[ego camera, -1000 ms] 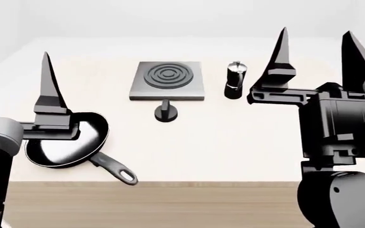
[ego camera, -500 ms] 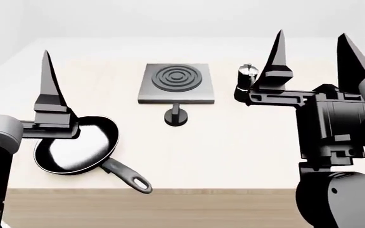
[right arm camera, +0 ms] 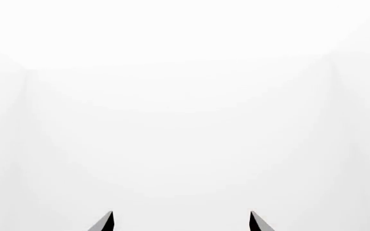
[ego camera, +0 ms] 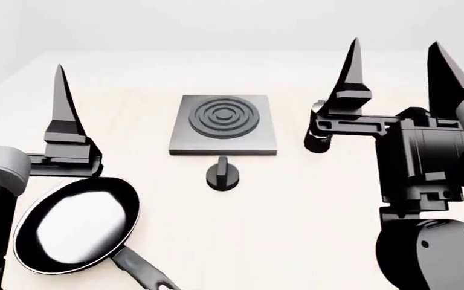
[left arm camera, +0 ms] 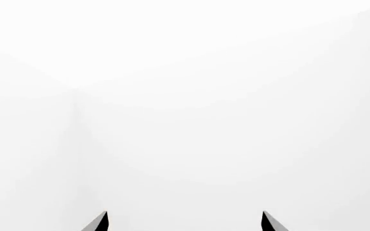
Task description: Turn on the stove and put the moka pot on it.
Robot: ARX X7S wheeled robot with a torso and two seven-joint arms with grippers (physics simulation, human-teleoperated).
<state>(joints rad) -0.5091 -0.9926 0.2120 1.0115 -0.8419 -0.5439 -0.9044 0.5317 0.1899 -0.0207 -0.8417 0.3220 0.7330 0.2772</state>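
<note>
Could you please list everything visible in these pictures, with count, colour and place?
Square grey metal hotplate with ringed round burner: one, grey, centre of the table, far side.
Round black knob: one, black, just in front of the hotplate.
Small black moka pot: one, black, right of the hotplate, mostly hidden behind the right arm.
Black frying pan: one, black with pale sheen, near left corner, handle toward the robot.
Pale table: one, beige, under everything.
Left tool: one, black, raised, open, empty.
Right tool: one, black, raised, open, empty.
</note>
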